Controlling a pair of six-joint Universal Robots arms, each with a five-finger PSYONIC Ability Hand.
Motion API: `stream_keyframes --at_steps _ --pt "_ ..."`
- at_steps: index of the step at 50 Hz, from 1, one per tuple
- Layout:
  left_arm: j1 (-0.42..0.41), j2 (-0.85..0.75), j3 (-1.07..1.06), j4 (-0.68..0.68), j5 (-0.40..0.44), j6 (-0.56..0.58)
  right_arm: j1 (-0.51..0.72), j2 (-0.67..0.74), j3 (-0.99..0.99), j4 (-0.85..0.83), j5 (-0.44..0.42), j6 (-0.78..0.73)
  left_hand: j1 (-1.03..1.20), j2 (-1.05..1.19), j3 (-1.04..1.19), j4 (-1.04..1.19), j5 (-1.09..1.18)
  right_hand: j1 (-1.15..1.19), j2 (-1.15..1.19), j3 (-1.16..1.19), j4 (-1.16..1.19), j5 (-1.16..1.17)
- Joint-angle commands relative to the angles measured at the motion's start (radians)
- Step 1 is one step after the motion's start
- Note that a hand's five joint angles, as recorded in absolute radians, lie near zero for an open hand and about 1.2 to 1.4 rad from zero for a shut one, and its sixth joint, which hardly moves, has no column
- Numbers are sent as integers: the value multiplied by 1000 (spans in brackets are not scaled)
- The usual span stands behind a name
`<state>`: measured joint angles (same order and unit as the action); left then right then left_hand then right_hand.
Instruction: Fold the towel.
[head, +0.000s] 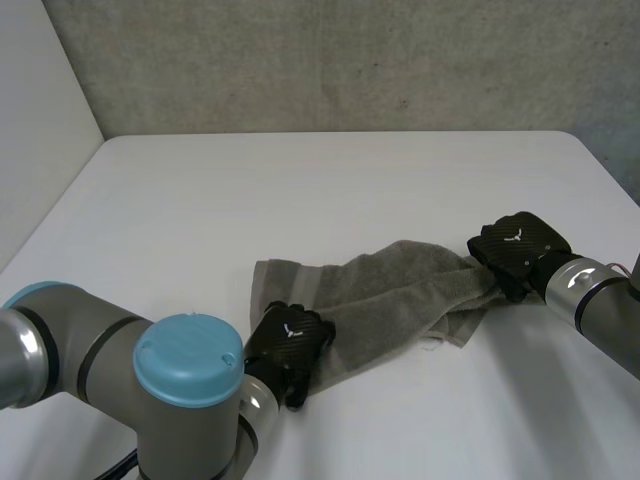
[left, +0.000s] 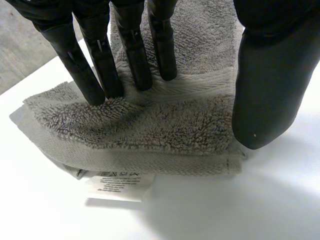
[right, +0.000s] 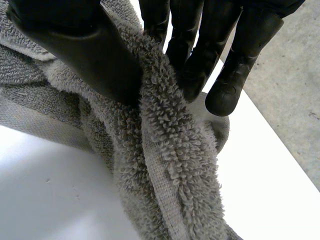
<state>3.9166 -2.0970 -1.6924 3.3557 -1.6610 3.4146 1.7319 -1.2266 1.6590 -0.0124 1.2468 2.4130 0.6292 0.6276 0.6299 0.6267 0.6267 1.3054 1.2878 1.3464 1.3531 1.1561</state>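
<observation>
1. The left hand (head: 289, 338) presses straight, spread fingers (left: 132, 55) flat on one end of the grey towel (head: 390, 295). A white label (left: 117, 184) pokes out beyond its fingertips.
2. The towel stretches between both hands.
3. The right hand (head: 518, 247) pinches a raised ridge of towel between thumb and fingers.

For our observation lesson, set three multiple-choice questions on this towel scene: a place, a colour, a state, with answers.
1. Where is the left hand? A. On the end of the towel by the left arm. B. Touching the other hand. C. Off the towel.
2. What colour is the towel? A. Red. B. Grey. C. Blue.
3. What is the right hand doing? A. Lying flat, open. B. Curled, holding nothing. C. Pinching towel between thumb and fingers.
Answers: 1 A, the head view shows it there. 2 B, grey in every view. 3 C, its wrist view shows cloth squeezed by thumb and fingers.
</observation>
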Motion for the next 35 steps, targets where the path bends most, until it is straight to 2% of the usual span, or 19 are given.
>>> stream_keyframes --at_steps 1,15,22,28,35 --pt "1 -3 -1 -7 1 2 0 10 5 0 -1 -2 -99 -97 -99 -96 -271 91 108 50 43 66" --pt "15 -67 57 -1 -3 15 17 15 8 -1 -1 -3 -55 -53 -55 -52 -227 91 108 50 43 66" --pt "32 -74 95 1 -3 15 17 15 8 -1 -1 -3 191 193 191 194 19 91 108 50 43 66" --pt "32 -77 120 1 -3 15 17 16 10 -1 -1 -3 239 241 238 241 67 91 108 50 43 66" --pt "33 -90 135 -1 -3 17 17 15 10 -1 -1 -3 471 472 470 473 299 91 108 50 43 66"
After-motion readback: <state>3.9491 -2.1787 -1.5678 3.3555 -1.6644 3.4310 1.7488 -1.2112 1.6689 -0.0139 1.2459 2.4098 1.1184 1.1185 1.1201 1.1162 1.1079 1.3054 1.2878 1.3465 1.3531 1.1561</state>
